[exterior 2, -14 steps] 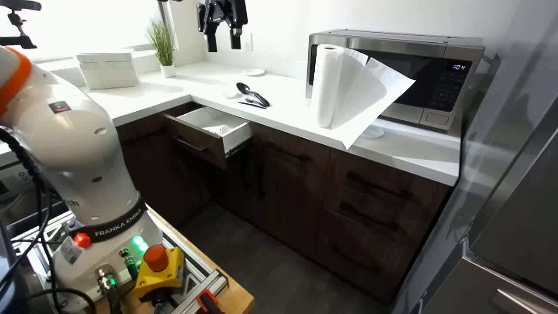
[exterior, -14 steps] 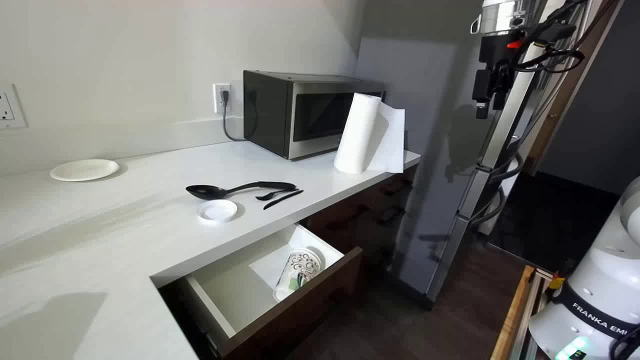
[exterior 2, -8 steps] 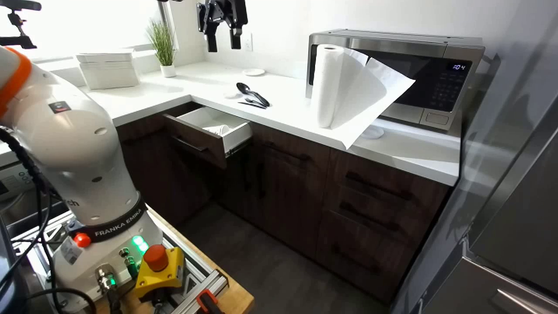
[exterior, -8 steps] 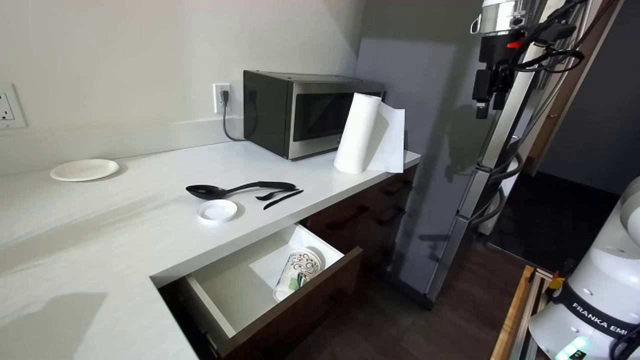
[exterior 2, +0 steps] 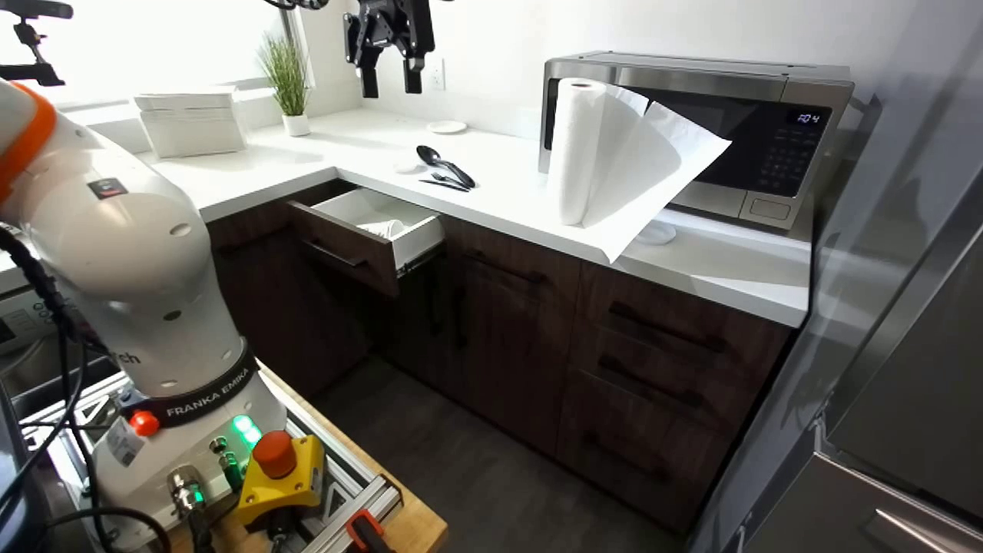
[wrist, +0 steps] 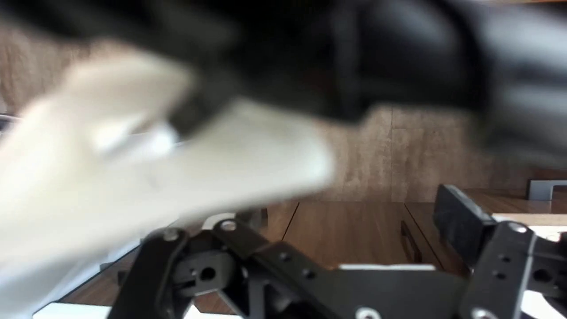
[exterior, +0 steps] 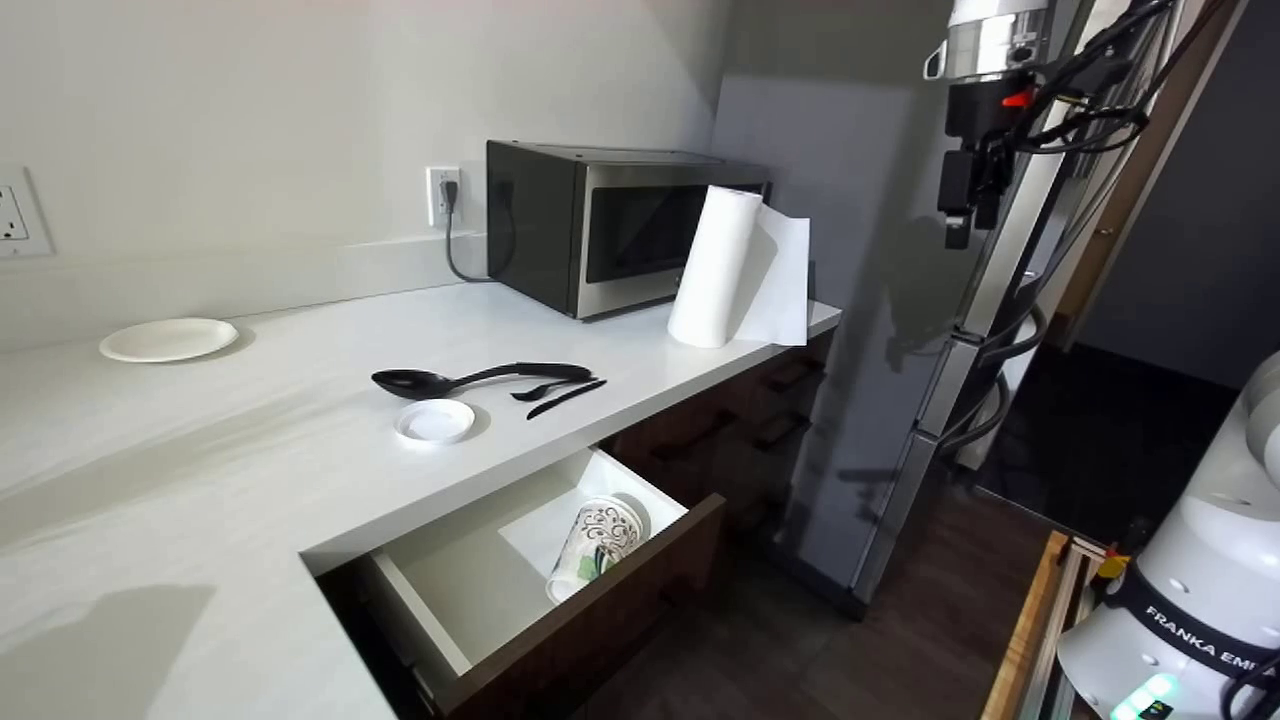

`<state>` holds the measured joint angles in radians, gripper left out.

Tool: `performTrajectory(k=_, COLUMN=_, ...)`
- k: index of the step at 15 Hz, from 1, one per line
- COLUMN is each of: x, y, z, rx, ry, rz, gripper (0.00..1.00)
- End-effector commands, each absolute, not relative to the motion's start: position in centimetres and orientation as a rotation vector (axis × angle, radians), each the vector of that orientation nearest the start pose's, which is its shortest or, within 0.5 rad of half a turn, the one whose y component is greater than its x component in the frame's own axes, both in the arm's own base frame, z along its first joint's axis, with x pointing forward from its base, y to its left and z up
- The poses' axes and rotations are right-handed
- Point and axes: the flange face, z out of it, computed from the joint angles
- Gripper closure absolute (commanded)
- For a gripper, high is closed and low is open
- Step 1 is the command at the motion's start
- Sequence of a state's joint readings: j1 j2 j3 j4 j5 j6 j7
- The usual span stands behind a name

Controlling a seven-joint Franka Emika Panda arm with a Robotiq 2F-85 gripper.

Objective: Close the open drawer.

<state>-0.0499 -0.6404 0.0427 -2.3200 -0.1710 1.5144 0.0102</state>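
While the Robotiq gripper hangs with its 2 fingers spread, holding nothing, the wide wood-fronted drawer juts from under the white countertop well below; closing it likely means descending outside, pushing inward. A blurred pale shape hides much of the wrist view.

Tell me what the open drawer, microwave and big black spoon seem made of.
Drawer: brown wood or wood-look laminate front, by its colour; pale, smooth inner walls, material unclear.
Microwave: satin metal trim, probably steel, by its grey sheen; glossy dark window, likely glass.
Spoon: probably smooth plastic, black from bowl to handle.
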Motion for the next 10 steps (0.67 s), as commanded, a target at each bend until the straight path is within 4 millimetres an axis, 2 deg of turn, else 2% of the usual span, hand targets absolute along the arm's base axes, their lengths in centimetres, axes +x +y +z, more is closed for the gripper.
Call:
performTrajectory(k=1, x=36.3, y=3.6, z=50.1, rx=-3.296, ry=-0.224, rz=0.478, gripper=0.00)
performTrajectory(k=4, x=37.3, y=9.5, z=45.6, rx=-3.254, ry=-0.498, rz=0.585, gripper=0.00)
performTrajectory(k=7, x=37.6, y=14.2, z=43.0, rx=-3.212, ry=-0.781, rz=0.689, gripper=0.00)
performTrajectory(k=8, x=37.7, y=15.1, z=42.5, rx=-3.189, ry=-0.867, rz=0.739, gripper=0.00)
performTrajectory(k=9, x=37.0, y=13.6, z=43.2, rx=-3.236, ry=-0.730, rz=0.686, gripper=0.00)
performTrajectory(k=10, x=37.0, y=14.6, z=42.6, rx=-3.222, ry=-0.788, rz=0.709, gripper=0.00)
